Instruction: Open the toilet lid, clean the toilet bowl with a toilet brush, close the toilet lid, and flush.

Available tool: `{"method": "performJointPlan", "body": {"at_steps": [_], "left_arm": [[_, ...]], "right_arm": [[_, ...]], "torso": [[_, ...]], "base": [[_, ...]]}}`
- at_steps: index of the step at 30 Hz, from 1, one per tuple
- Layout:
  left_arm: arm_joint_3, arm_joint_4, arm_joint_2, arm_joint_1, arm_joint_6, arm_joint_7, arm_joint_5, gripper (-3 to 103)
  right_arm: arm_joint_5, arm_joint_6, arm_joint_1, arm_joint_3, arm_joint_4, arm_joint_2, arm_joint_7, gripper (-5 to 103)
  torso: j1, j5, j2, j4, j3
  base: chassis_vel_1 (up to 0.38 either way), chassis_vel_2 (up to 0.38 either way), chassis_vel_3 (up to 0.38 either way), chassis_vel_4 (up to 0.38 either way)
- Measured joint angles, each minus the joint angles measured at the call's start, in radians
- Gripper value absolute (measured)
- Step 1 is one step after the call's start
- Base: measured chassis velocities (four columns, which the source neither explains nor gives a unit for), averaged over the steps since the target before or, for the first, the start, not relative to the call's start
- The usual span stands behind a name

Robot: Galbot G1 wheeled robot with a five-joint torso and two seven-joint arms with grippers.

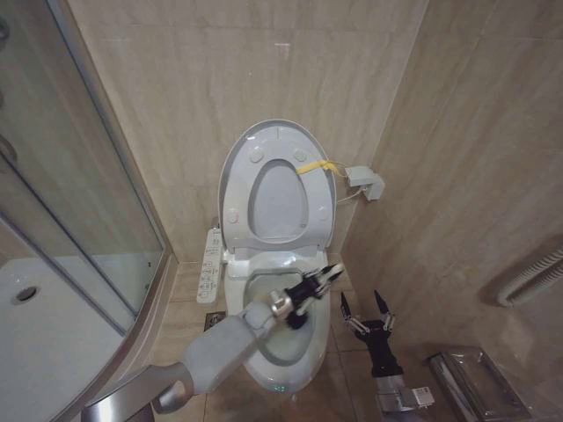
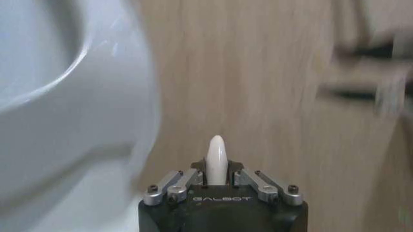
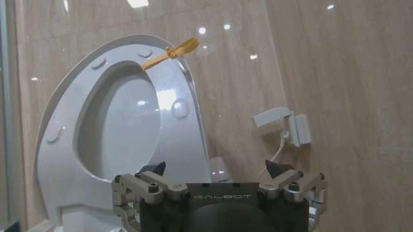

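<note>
Over the toilet bowl (image 1: 264,286), the left gripper (image 1: 318,283) marked "GALBOT" pinches the toilet brush (image 2: 216,153) handle, while the right gripper (image 1: 368,309) hangs beside it, fingers spread.

Glossy white toilet against polished stone-look tile

The toilet lid (image 1: 278,141) is smooth shiny plastic; the toilet bowl (image 1: 310,369) looks glazed ceramic; the wall tiles (image 1: 457,158) gleam.

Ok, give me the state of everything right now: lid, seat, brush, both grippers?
toilet lid: raised against the wall
seat ring: raised with the lid
toilet bowl: uncovered
toilet brush: handle held in left gripper
left gripper: shut, over the bowl
right gripper: open, idle beside the bowl
</note>
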Motion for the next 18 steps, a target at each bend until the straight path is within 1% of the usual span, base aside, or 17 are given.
{"method": "performJointPlan", "body": {"at_steps": [1,2,3,4,5,6,7,8,9,10,11,12,14,16,17,18], "left_arm": [[-0.002,0.0,0.003,-0.001,0.0,0.0,-0.001,22],[-0.003,-0.048,0.004,-0.006,0.008,-0.007,-0.018,22],[-0.003,-0.048,0.004,-0.006,0.008,-0.007,-0.018,22],[-0.003,-0.1,0.001,-0.012,0.016,-0.014,-0.033,22],[-0.002,-0.159,-0.003,-0.021,0.025,-0.022,-0.048,22],[0.0,-0.169,-0.003,-0.022,0.026,-0.022,-0.048,22],[0.0,-0.169,-0.003,-0.022,0.026,-0.022,-0.048,22],[0.002,-0.145,0.0,-0.02,0.023,-0.018,-0.036,22],[0.003,-0.068,0.002,-0.014,0.011,-0.008,-0.016,22],[0.003,-0.068,0.002,-0.014,0.011,-0.008,-0.016,22],[0.001,-0.017,0.001,-0.01,0.0,-0.001,-0.004,22],[-0.001,0.015,-0.001,-0.007,-0.006,0.004,0.002,22],[-0.002,0.017,-0.003,-0.004,-0.006,0.004,0.0,22],[0.005,-0.046,-0.006,-0.002,0.005,-0.002,-0.013,22],[0.012,-0.099,-0.011,-0.002,0.01,-0.004,-0.016,22],[0.018,-0.116,-0.013,-0.002,0.01,-0.004,-0.015,22]], "right_arm": [[0.0,0.0,0.0,-0.001,0.0,-0.001,0.0,100],[0.0,0.0,0.001,0.0,-0.003,0.001,0.0,100],[0.0,0.0,0.001,0.0,-0.003,0.001,0.0,100],[0.0,0.0,0.001,0.0,-0.004,0.004,0.0,100],[-0.001,0.0,0.002,-0.001,-0.004,0.009,0.0,100],[-0.001,0.0,0.002,-0.001,-0.004,0.012,0.0,100],[-0.001,0.0,0.002,-0.001,-0.004,0.012,0.0,100],[-0.002,0.0,0.001,-0.002,-0.004,0.013,-0.001,100],[-0.002,0.0,0.001,-0.003,-0.003,0.012,-0.001,100],[-0.002,0.0,0.001,-0.003,-0.003,0.012,-0.001,100],[-0.002,0.0,0.0,-0.003,-0.002,0.011,-0.001,100],[-0.002,0.0,0.0,-0.004,0.0,0.009,-0.001,100],[-0.003,0.0,-0.002,-0.004,0.0,0.008,-0.001,100],[-0.003,0.0,-0.001,-0.004,-0.002,0.008,-0.001,100],[-0.003,0.0,-0.002,-0.003,-0.002,0.011,-0.001,100],[-0.004,0.0,-0.003,-0.003,-0.002,0.013,-0.001,100]], "torso": [[0.0,0.0002,0.0,0.0008,0.0],[0.0,-0.0002,0.0,0.0007,0.0],[0.0,-0.0002,0.0,0.0007,0.0],[0.0,-0.0002,0.0,-0.0001,0.0],[0.0,-0.0005,0.0,-0.0018,0.0],[0.0,-0.0007,0.0,-0.0026,-0.001],[0.0,-0.0007,0.0,-0.0026,-0.001],[0.0,-0.0004,0.0,-0.0024,0.0],[0.0,-0.0003,0.0,-0.0018,0.0],[0.0,-0.0003,0.0,-0.0018,0.0],[0.0,-0.0002,0.0,-0.0003,0.0],[0.0,0.0,0.0,0.0002,0.0],[0.0,-0.0001,0.0,0.0004,0.0],[0.0,-0.0001,0.0,0.0001,0.0],[0.0,-0.0004,0.0,-0.0015,0.0],[0.0,-0.0009,0.0,-0.0022,0.0]], "base": [[0.0,0.0,0.0,0.0],[0.0,0.0,0.0,0.0],[0.0,0.0,0.0,0.0],[0.0,0.0,0.0,0.0],[0.0,0.0,0.0,0.0],[0.0,0.0,0.0,0.0],[0.0,0.0,0.0,0.0],[0.0,0.0,0.0,0.0],[0.0,0.0,0.0,0.0],[0.0,0.0,0.0,0.0],[0.0,0.0,0.0,0.0],[0.0,0.0,0.0,0.0],[0.0,0.0,0.0,0.0],[0.0,0.0,0.0,0.0],[0.0,0.0,0.0,0.0],[0.0,0.0,0.0,0.0]]}}
